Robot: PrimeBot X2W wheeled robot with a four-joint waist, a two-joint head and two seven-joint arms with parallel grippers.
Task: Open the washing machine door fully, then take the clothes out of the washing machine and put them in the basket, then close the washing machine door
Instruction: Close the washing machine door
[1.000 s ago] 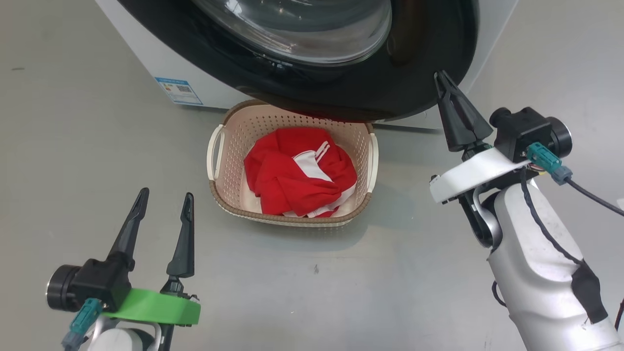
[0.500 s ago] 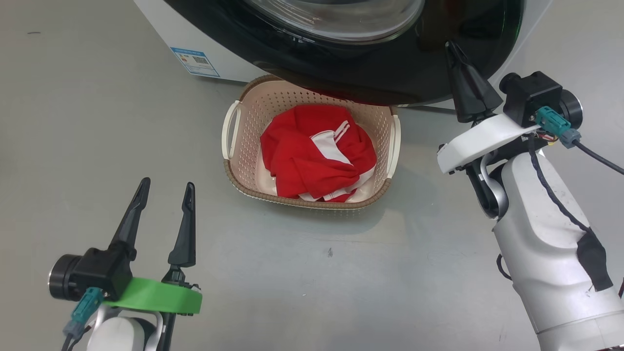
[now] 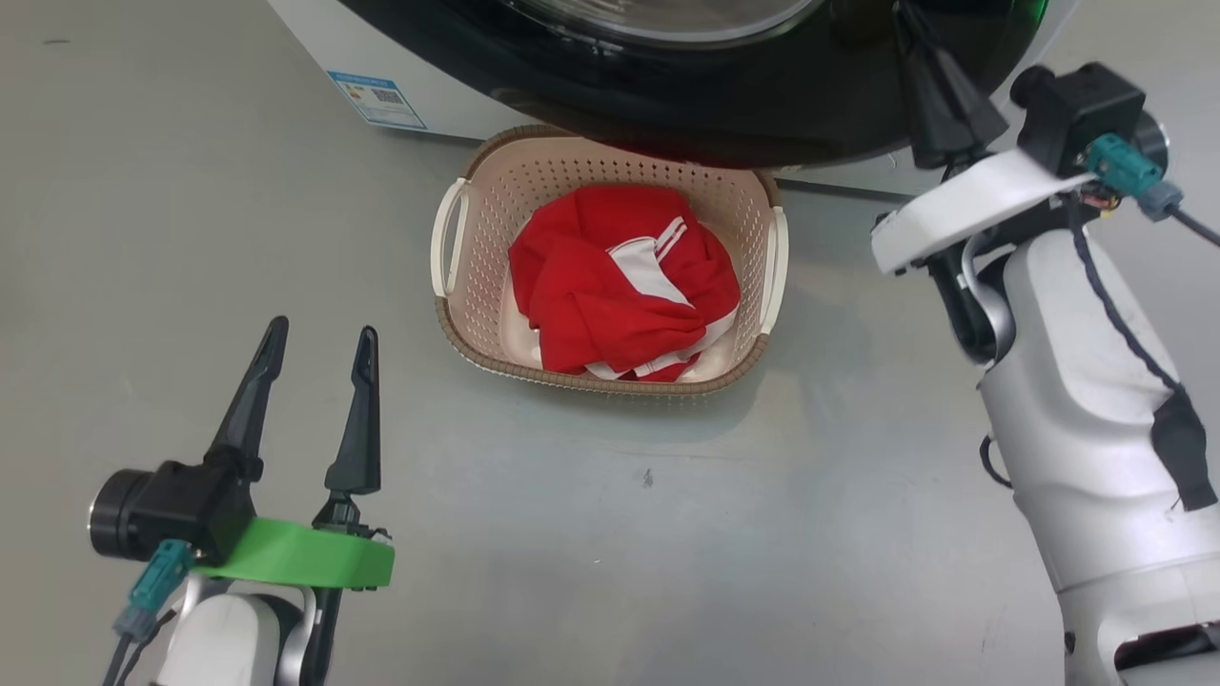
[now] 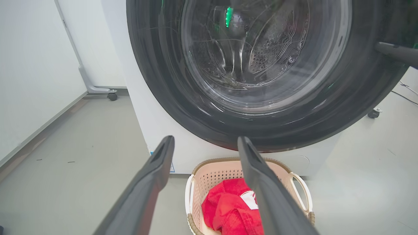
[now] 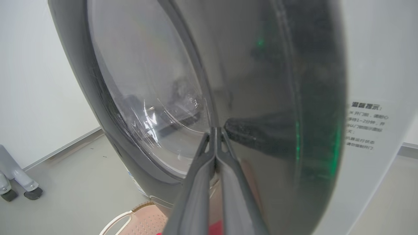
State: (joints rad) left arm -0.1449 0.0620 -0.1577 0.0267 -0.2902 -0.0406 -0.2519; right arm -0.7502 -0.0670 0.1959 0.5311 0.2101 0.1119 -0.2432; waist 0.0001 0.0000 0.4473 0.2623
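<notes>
The white washing machine (image 4: 153,137) stands on a grey floor (image 3: 191,238). Its black-rimmed washing machine door (image 4: 156,75) is set across the drum mouth, though whether it has latched cannot be told. The cream basket (image 3: 591,383) sits on the floor just in front, its far rim tucked beneath the door's lower edge. It looks low enough not to block the swing. Inside lie the clothes (image 3: 610,286), a crumpled red garment with white trim, so the unloading appears done and only the closing is left. The right pincer (image 5: 215,130), clenched on nothing, has its joined tips at the door's glossy right rim, apparently to push it home. The left pincer (image 3: 322,330) hangs released and empty, well clear to the basket's left. A small blue sticker (image 3: 376,100) marks the machine's lower front, and a castered stand leg (image 4: 107,93) sits by the wall.
</notes>
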